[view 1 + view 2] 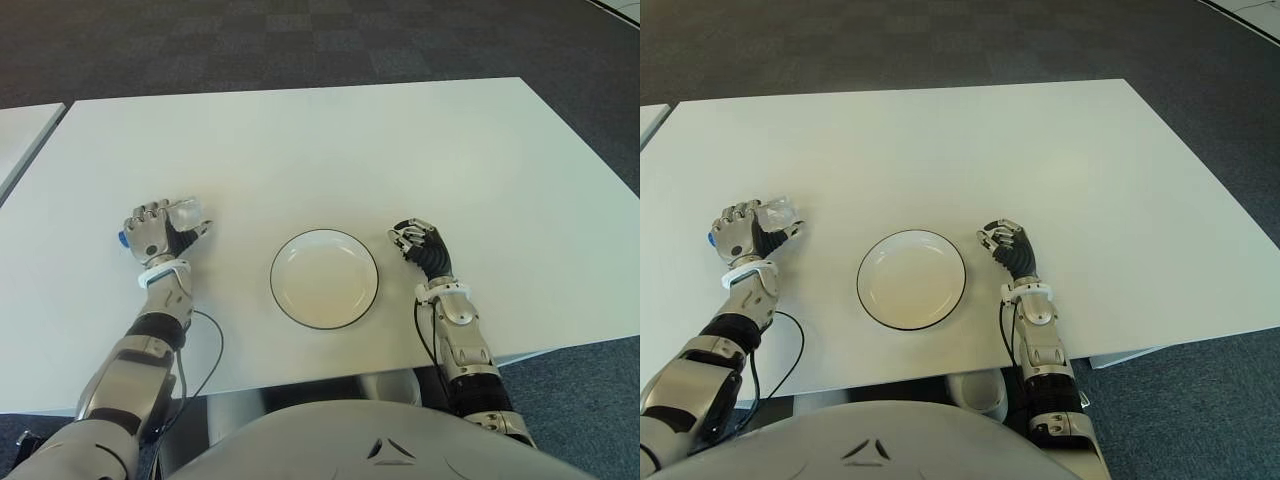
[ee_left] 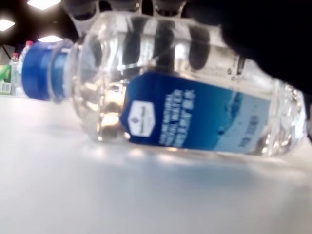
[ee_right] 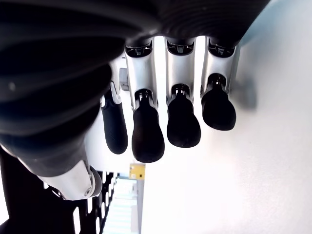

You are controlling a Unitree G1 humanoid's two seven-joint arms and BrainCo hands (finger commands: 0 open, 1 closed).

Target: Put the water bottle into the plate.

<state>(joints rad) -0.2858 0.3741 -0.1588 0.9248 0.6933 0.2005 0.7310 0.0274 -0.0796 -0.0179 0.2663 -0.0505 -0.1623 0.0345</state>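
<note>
One step looks underway and the rest is still to do: the left hand [image 1: 155, 232] has its fingers wrapped over the water bottle [image 2: 185, 97], but the bottle has not left the table [image 1: 330, 140]. It lies on its side near the table's left edge, towards the near edge, well apart from the plate [image 1: 324, 278]. The plate sits close to the middle of the near edge and holds nothing.

The bottle's long axis runs roughly parallel to the near edge. Its blue cap [image 2: 41, 68] points towards the table's left edge, and its base points towards the plate. The left wrist view shows its blue label and its underside touching the table.

The right hand [image 1: 420, 245] shows just beside the plate on its right, fingers loosely curled, holding nothing.

Lifting, carrying across and setting down in the plate remain.
</note>
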